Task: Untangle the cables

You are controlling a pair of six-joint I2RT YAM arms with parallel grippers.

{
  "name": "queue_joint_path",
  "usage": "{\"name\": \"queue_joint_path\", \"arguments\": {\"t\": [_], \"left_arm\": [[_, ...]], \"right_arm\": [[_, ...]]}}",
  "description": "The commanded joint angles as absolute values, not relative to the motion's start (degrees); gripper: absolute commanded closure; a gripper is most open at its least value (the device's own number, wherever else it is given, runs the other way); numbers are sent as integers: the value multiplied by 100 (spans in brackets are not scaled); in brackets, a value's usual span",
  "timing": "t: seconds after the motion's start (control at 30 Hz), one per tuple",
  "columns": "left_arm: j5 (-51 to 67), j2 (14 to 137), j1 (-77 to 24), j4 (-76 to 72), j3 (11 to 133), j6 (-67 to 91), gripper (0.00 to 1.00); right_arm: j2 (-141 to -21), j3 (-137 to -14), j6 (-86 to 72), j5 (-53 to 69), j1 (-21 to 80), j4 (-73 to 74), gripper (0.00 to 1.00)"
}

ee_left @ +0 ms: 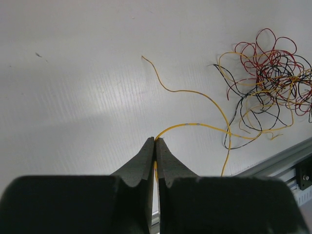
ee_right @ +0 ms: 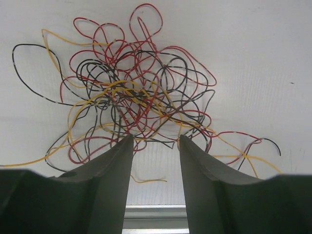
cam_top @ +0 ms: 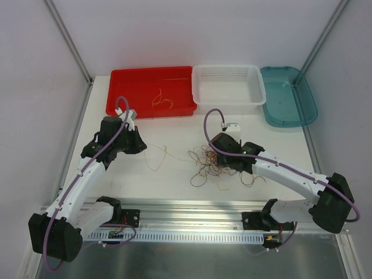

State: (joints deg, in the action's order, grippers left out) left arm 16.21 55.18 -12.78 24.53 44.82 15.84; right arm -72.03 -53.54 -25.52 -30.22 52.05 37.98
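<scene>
The cables [cam_top: 204, 168] lie as a loose tangle of thin red, black and yellow wires at mid-table. My right gripper [ee_right: 155, 139] stands open right at the tangle's [ee_right: 136, 92] near edge, nothing between its fingers. In the top view the right gripper [cam_top: 222, 158] hangs over the clump. My left gripper [ee_left: 156, 140] is shut partway along one yellow cable [ee_left: 195, 125], which runs right to the tangle [ee_left: 268, 78]. From above, the left gripper [cam_top: 141, 146] sits left of the clump, with the yellow strand [cam_top: 156, 160] trailing between them.
A red bin [cam_top: 125, 87] at the back left holds a loose yellow wire [cam_top: 161, 100]. Beside it stand a white basket [cam_top: 200, 99] and a teal bin [cam_top: 308, 110]. A metal rail [cam_top: 192, 206] runs along the near edge. A yellow cable's end sticks out of the tangle on its near side.
</scene>
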Motion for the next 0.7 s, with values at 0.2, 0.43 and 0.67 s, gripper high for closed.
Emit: {"name": "queue_joint_path", "arguments": {"t": [0.2, 0.43, 0.67], "left_arm": [[1565, 5467, -1292, 2320, 4403, 1573, 100], [1415, 5493, -1292, 2347, 4395, 1573, 100], [1301, 5537, -1292, 2382, 4395, 1573, 100]], "right_arm": [[-6303, -5599, -2127, -3928, 5168, 5201, 51], [-5301, -4853, -1364, -2713, 3983, 4941, 49], [-4834, -4035, -1037, -1205, 3209, 4219, 47]]}}
